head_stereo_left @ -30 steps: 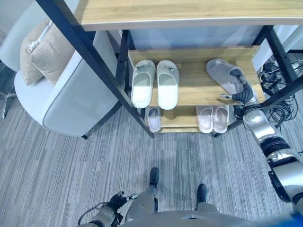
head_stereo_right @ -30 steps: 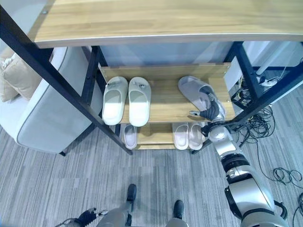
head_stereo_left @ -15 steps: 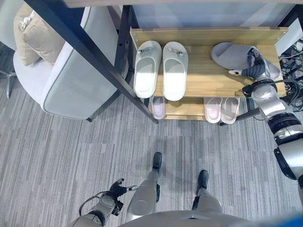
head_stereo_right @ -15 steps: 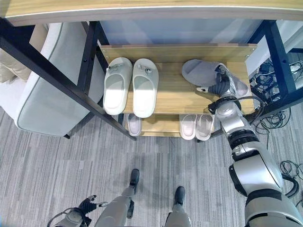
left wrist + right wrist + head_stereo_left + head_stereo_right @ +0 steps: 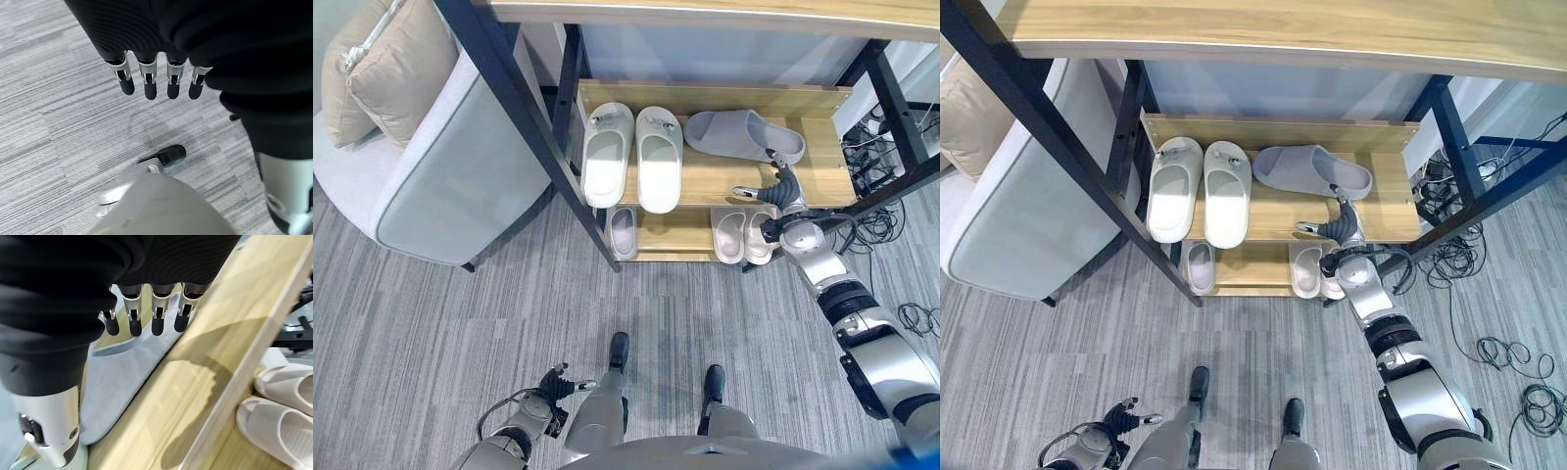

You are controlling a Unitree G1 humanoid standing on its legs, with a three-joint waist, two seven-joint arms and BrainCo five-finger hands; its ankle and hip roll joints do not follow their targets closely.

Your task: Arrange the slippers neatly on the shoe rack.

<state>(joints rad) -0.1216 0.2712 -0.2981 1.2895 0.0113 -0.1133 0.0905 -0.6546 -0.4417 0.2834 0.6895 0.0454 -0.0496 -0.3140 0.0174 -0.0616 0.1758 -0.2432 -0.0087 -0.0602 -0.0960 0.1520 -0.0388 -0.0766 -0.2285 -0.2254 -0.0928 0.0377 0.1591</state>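
We see a wooden shoe rack (image 5: 822, 171) with black metal legs standing on a grey striped carpet (image 5: 431, 333). The carpet in front of the rack is wide and open. A grey armchair (image 5: 450, 176) with a tan pillow (image 5: 386, 64) sits close beside the rack on our left, and a black leg of the rack crosses in front of the chair. On our right, a tangle of cables (image 5: 1513, 377) lies on the carpet by the rack's side. On the middle shelf, a pair of pale green slippers (image 5: 634, 157) lies side by side with toes toward the back. Just beside them lies a grey slipper (image 5: 744, 135), turned sideways along the back of the shelf. There is bare wood in front of the grey slipper, up to the shelf's front edge. On the lower shelf, a single small pale slipper (image 5: 623, 232) sits under the green pair, and a pair of pale pink slippers (image 5: 742, 235) sits further to the right. Our right hand (image 5: 777, 192) is at the front edge of the middle shelf, just in front of the grey slipper. Its fingers (image 5: 134, 322) are straight and spread and hold nothing. Our left hand (image 5: 558, 384) hangs low over the carpet, far from the rack, with its fingers (image 5: 149, 88) straight and loose.
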